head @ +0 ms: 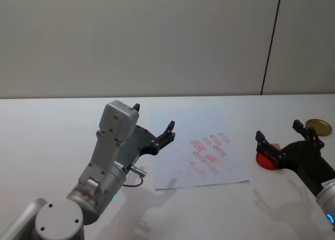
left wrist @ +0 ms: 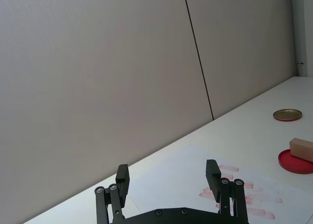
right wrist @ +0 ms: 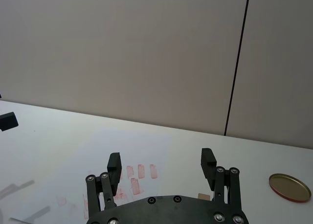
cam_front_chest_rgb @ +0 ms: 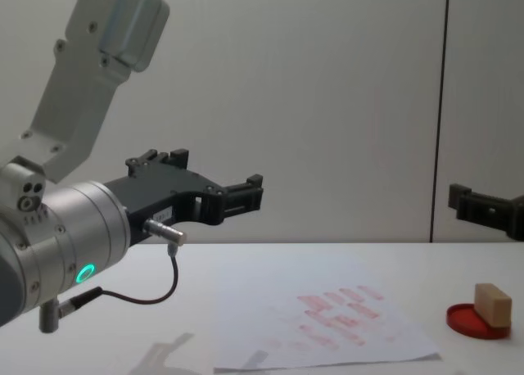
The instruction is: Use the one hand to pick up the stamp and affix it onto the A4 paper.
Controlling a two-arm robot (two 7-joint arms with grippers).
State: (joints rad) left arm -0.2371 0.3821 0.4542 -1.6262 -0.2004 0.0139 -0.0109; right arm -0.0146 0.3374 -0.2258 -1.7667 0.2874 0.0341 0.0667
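Since the stamp [cam_front_chest_rgb: 493,300] rests on the red ink pad [cam_front_chest_rgb: 471,323], right of the paper [head: 230,166], the right gripper [head: 278,130], raised near it with jaws wide and empty, should descend squarely across the block's narrow sides. The left gripper [head: 153,117] hovers open by the paper's left edge.

I can't read any text, number or brand from here. The closest thing to print is the rows of reddish stamp marks [head: 209,151] on the paper [head: 233,169]. In my head, chest and wrist feeds they are smudged rectangles, with no characters I can make out.
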